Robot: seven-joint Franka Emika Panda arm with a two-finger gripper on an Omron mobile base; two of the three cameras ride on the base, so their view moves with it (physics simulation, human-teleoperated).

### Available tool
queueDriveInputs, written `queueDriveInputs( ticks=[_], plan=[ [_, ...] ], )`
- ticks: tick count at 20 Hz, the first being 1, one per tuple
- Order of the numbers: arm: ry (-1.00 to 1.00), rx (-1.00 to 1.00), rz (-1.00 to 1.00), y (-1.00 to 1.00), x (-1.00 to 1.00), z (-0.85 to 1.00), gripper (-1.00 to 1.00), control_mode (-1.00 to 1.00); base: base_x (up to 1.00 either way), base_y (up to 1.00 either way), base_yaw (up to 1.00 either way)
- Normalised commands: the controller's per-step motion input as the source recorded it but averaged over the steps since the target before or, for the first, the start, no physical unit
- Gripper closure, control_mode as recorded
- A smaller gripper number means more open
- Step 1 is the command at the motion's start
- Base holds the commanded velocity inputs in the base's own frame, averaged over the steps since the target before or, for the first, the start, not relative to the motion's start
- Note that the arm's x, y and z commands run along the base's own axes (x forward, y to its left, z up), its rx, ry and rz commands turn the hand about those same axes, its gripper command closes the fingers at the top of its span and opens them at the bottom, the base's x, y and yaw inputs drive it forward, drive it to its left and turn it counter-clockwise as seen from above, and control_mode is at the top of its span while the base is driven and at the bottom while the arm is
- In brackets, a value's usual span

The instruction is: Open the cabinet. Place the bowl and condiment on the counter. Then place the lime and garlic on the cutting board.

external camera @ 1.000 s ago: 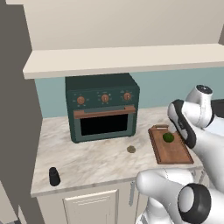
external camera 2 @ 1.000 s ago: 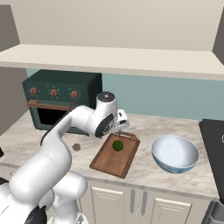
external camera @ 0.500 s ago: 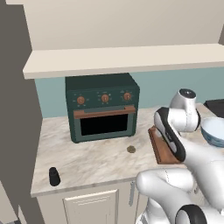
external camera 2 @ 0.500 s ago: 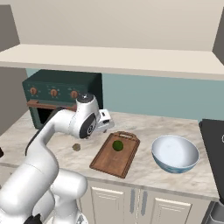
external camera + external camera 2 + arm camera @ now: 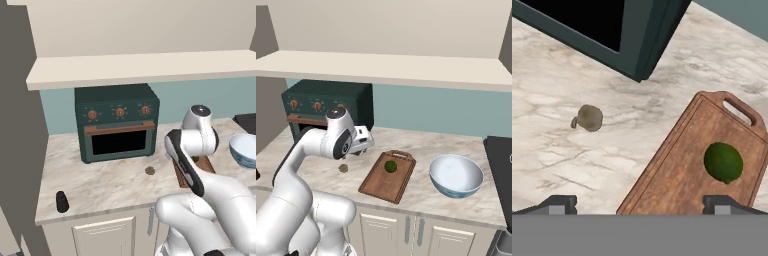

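Garlic [image 5: 588,118] on counter [image 5: 572,160], beside toaster oven [image 5: 326,107]

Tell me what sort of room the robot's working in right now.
A rendered home kitchen, apparently: a beige marble-look counter carries a dark green countertop oven, a brown wooden cutting board and a wide white bowl with a blue-patterned outside.

A dark green lime [image 5: 723,162] is showing against a brown wooden cutting board [image 5: 677,175], near a tan-grey garlic [image 5: 588,118]. The counter [image 5: 572,160] is showing beige marble with light veining, and the bowl [image 5: 456,176] is showing white inside with blue patterning outside.
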Motion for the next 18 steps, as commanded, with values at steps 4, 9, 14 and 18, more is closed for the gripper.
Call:
queueDriveInputs(
  ticks=[4, 9, 14, 18],
  plan=[
    [0.0, 0.0, -0.08, 0.2, -0.07, -0.03, -1.0, -1.0, 0.0, 0.0, 0.0],
    [0.0, 0.0, -0.03, 0.1, 0.0, -0.12, -1.0, -1.0, 0.0, 0.0, 0.0],
    [0.01, 0.0, -0.02, 0.13, 0.0, -0.13, -1.0, -1.0, 0.0, 0.0, 0.0],
    [0.03, 0.0, 0.0, 0.17, 0.0, -0.13, -1.0, -1.0, 0.0, 0.0, 0.0]
  ],
)
